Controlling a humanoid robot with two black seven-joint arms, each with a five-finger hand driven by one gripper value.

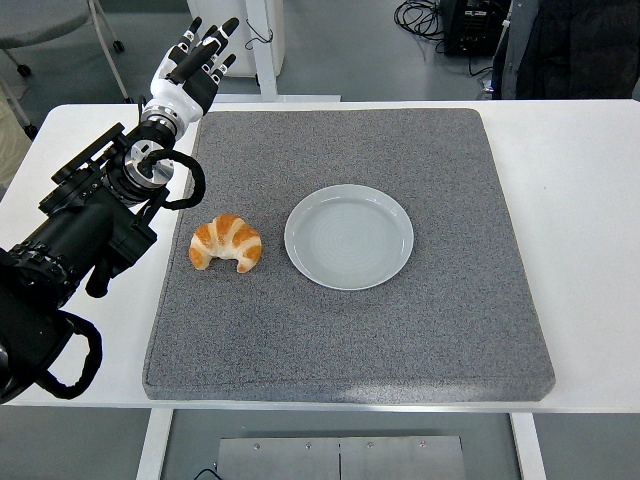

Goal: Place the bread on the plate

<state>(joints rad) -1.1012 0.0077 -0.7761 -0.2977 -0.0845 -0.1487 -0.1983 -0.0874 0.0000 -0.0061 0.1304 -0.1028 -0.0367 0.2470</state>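
Bread point(226, 243), a croissant, lies on your grey mat point(440, 340) at nine o'clock of the white plate point(349, 237), just beside its rim, not touching. Your left hand point(195, 62) hovers past the mat's far-left corner, fingers spread, holding nothing.

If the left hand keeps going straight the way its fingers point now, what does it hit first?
Probably nothing on the table. The left hand points up and away past the far table edge, away from the croissant and plate. Depth beyond is unclear.
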